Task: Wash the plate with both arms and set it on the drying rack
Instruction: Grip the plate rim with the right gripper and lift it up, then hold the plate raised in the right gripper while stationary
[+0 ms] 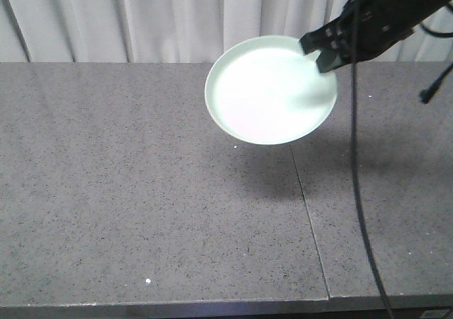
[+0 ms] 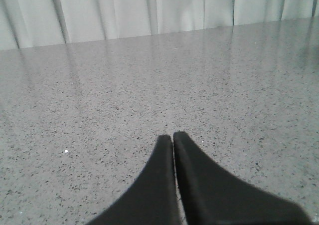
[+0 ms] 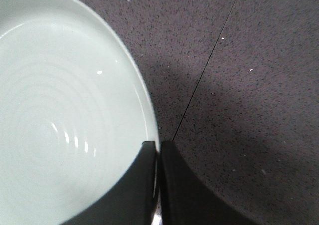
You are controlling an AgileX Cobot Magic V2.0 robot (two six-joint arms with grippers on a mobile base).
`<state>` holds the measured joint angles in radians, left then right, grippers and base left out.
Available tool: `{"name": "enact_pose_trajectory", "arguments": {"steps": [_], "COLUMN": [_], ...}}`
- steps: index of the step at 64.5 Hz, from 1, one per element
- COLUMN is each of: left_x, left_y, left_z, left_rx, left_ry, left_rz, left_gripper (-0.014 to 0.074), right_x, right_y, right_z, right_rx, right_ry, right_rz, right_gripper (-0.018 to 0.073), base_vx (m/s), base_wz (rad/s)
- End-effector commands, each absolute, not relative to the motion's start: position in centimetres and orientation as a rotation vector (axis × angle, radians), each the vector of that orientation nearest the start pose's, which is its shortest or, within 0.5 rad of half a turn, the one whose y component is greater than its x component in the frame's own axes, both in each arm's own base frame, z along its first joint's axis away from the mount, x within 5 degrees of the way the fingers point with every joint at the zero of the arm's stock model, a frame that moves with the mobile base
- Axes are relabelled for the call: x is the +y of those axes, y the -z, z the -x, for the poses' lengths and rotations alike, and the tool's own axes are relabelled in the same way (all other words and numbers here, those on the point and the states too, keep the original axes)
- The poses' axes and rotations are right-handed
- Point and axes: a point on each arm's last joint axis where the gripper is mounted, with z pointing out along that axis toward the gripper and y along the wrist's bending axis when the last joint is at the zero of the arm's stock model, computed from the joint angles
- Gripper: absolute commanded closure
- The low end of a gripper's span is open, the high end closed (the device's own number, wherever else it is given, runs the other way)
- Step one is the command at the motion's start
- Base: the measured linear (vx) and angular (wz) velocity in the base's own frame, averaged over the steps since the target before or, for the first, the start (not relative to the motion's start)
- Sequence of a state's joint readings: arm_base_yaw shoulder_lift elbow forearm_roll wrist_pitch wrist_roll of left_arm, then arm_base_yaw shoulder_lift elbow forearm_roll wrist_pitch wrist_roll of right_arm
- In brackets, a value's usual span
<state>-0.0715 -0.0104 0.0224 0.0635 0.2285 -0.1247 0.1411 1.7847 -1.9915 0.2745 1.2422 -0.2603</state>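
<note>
The left end effector hovers low over the speckled grey table, its two black fingers pressed together on nothing. Further right, the plate hangs in the air above the table, tilted so that its glossy inner face shows to the front camera, with its shadow falling across the seam in the tabletop. The right end effector is clenched on the plate's upper right rim, with one finger inside the rim and one outside. The plate looks rigid and light enough for this one-edge pinch, but also glazed, slick and probably breakable if dropped. The low rim is the only purchase, so a second hold on the opposite edge would likely steady it. No drying rack appears in any view.
</note>
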Motion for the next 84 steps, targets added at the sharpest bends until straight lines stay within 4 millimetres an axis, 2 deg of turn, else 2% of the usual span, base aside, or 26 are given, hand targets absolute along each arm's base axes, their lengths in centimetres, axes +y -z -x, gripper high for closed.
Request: {"name": "enact_pose_trajectory", "arguments": {"steps": [1,6,10,19,31,51,58,66,72,84], "left_x": [-0.3,-0.3,-0.3,-0.3,-0.3,-0.3,-0.3,-0.3,-0.3,-0.3], "left_y": [-20.0,-20.0,-20.0,-20.0,-20.0,-20.0,-20.0,-20.0,-20.0,-20.0], "left_z": [-5.4,-5.4,-5.4,-5.4,-5.4,-5.4,-5.4,-5.4,-5.4,-5.4], "left_rx": [1.616,1.616,1.616,1.616,1.616,1.616,1.616,1.616,1.616,1.616], "left_ry": [0.105,0.105,0.105,0.105,0.105,0.105,0.105,0.105,0.105,0.105], "left_rz": [0.003,0.003,0.003,0.003,0.003,0.003,0.003,0.003,0.003,0.003], "left_gripper": [0.0603,0.0603,0.0603,0.0603,0.0603,0.0603,0.0603,0.0603,0.0603,0.0603], "right_x": [5.7,4.3,3.4,2.1,1.4,2.7,2.8,2.8,2.9,2.8], "right_y": [-47.2,-48.9,-49.4,-48.8,-45.6,-37.0,-34.6,-32.4,-31.8,-31.9], "right_z": [-32.9,-30.2,-28.3,-23.9,-18.7,-10.5,-9.0,-8.3,-8.0,-8.0], "right_rx": [2.271,2.212,2.183,2.143,2.131,2.121,2.089,2.098,2.103,2.09], "right_ry": [-0.384,-0.408,-0.429,-0.439,-0.416,-0.382,-0.354,-0.359,-0.363,-0.348], "right_rz": [0.485,0.467,0.451,0.422,0.338,0.276,0.226,0.191,0.19,0.185], "right_gripper": [0.0561,0.0561,0.0561,0.0561,0.0561,0.0561,0.0561,0.0561,0.0561,0.0561], "base_vx": [0.0,0.0,0.0,0.0,0.0,0.0,0.0,0.0,0.0,0.0], "base_wz": [0.0,0.0,0.0,0.0,0.0,0.0,0.0,0.0,0.0,0.0]}}
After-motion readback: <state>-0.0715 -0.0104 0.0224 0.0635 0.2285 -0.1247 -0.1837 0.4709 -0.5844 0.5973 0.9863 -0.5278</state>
